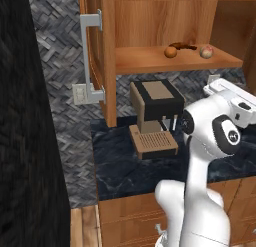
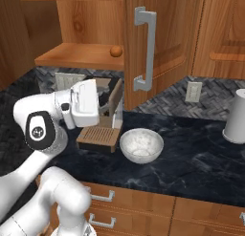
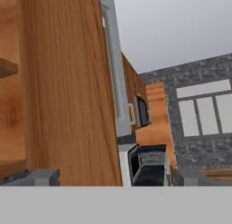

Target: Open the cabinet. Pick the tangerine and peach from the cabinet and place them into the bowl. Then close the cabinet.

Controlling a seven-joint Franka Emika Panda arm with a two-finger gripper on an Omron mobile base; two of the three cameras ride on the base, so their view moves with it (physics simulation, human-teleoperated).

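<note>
The white arm [image 1: 200, 191] is seen closest to the base cameras, rising in front of the dark marble counter [image 1: 120, 166] and bending at its elbow above the counter's front edge. In the hand view, the gripper [image 3: 108, 175] is pointed at the edge of an open door [image 3: 68, 91] of the cabinet [image 1: 150, 21], with its fingertips [image 3: 43, 175] spread wide apart at the bottom of that view; nothing is held between them. The door's silver bar handle [image 3: 115, 73] is seen just beside the gripper's line of sight, untouched.

Both cabinet doors are swung open. On the wooden shelf [image 1: 150, 60] the tangerine [image 1: 170, 51] is set toward the middle, the peach [image 1: 206, 51] is set further right, and a dark brown elongated item [image 1: 183, 45] lies between and behind them. In the right base view the tangerine [image 2: 116, 50] is seen at the shelf's edge, next to the open right door [image 2: 158, 39].

Below the shelf, a brown coffee machine [image 1: 152, 118] stands on the counter. The bowl [image 2: 141, 145] is placed on the counter just right of the machine, and it is empty. A pale cylindrical container [image 2: 236, 116] stands well apart, at the counter's far right. Drawers [image 2: 143, 206] are fitted under the counter.
</note>
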